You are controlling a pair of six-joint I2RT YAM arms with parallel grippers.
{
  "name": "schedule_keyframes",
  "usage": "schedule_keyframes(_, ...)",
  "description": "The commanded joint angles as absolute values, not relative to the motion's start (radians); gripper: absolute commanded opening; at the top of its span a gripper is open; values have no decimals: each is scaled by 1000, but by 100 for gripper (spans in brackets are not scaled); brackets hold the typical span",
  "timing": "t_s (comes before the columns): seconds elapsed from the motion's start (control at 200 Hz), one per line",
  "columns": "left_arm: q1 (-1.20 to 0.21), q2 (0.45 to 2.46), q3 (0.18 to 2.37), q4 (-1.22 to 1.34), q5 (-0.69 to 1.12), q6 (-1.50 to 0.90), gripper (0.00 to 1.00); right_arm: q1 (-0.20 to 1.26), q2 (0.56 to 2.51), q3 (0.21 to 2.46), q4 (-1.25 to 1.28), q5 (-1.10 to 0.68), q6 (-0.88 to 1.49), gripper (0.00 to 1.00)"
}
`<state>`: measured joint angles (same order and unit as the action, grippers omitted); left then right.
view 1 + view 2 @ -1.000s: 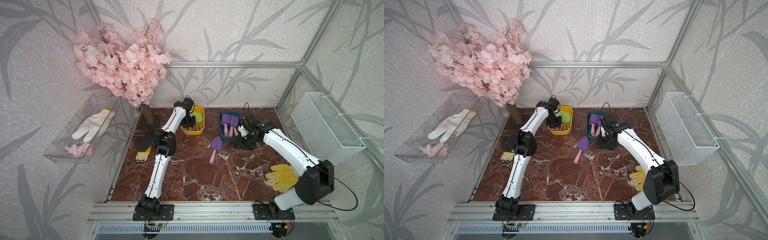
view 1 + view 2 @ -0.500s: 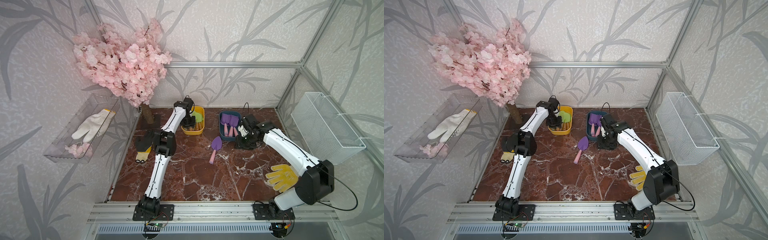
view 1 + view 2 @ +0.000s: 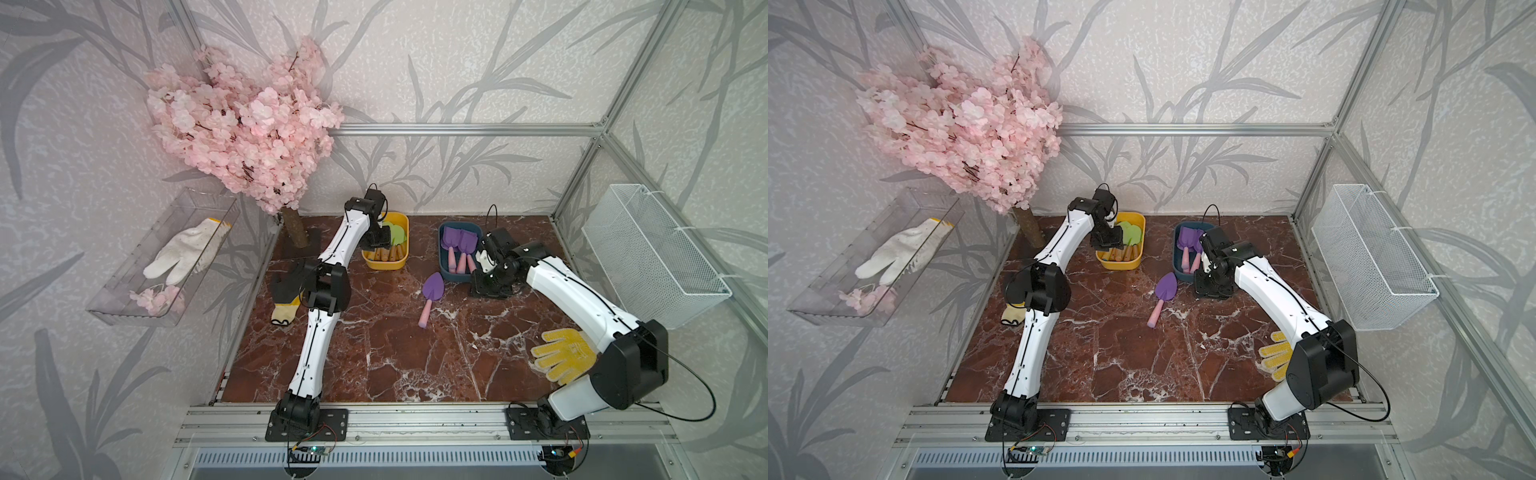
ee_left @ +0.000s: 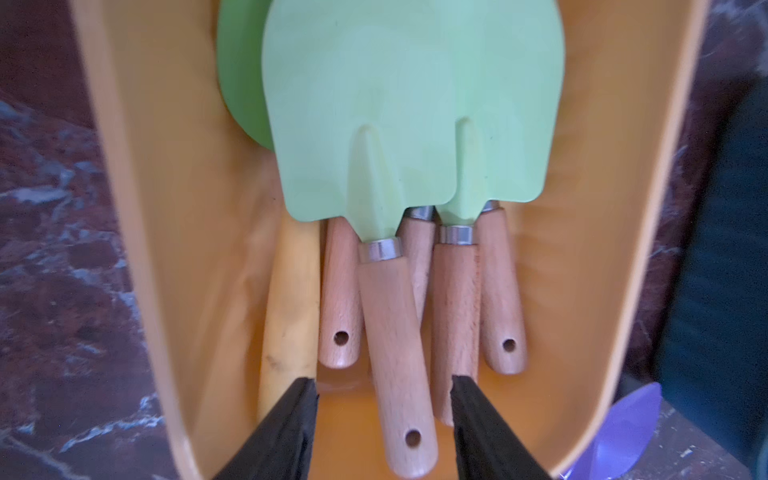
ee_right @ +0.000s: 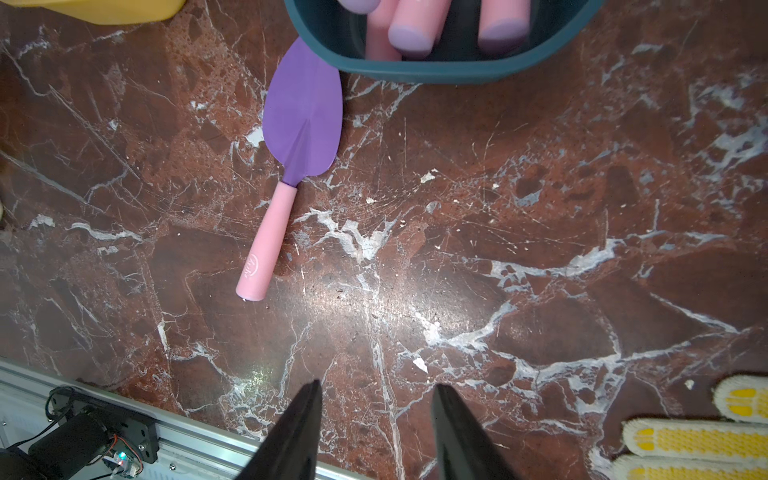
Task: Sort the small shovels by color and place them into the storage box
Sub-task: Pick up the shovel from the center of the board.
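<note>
A purple shovel (image 5: 286, 195) with a pink handle is lying flat on the floor (image 5: 498, 249), its blade pointing at the blue box (image 5: 415, 68) just beside it. Green shovels (image 4: 411, 104) are lying piled in the yellow box (image 4: 166, 208), the lower ones half hidden. My left gripper (image 4: 384, 382) is rising spread above the wooden handles, not pinching any. My right gripper (image 5: 376, 386) is hanging spread too, holding nothing.

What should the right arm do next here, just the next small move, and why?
Probably swing the right gripper toward the pink handle of the purple shovel. Its jaws stand open and empty, and that shovel is the only one lying on the table, just outside the blue box that holds the other purple shovels.
</note>
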<state>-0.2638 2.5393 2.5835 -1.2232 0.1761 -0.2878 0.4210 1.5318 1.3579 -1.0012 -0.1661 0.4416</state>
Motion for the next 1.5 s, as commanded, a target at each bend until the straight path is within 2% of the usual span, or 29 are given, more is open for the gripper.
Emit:
schedule_keyframes(0.0,-268,2425,2603,-1218,151,-284,57,431,1515,1394,-1025,-161,449,48)
schedule_keyframes(0.2,-287,2278,2586,-1256,113,-285,58,440,1493,1430,-1044,-154,458,48)
schedule_keyframes(0.3,-302,2163,2503,-1267,83,-302,58,448,1484,1445,-1046,-153,465,48)
schedule_keyframes(0.63,-357,1539,1714,-943,-6,-407,59,572,1490,1426,-1029,-135,531,49)
schedule_keyframes(0.745,-358,1374,1532,-920,-59,-434,60,615,1494,1387,-1002,-155,574,50)
schedule_keyframes(1.005,-357,1159,1258,-952,-77,-520,63,683,1529,1254,-888,-211,755,54)
schedule_keyframes(1.205,-356,1066,1121,-930,-45,-594,64,722,1619,1282,-865,-188,834,64)
schedule_keyframes(1.495,-356,991,998,-900,-3,-651,64,732,1783,1327,-806,-194,917,66)
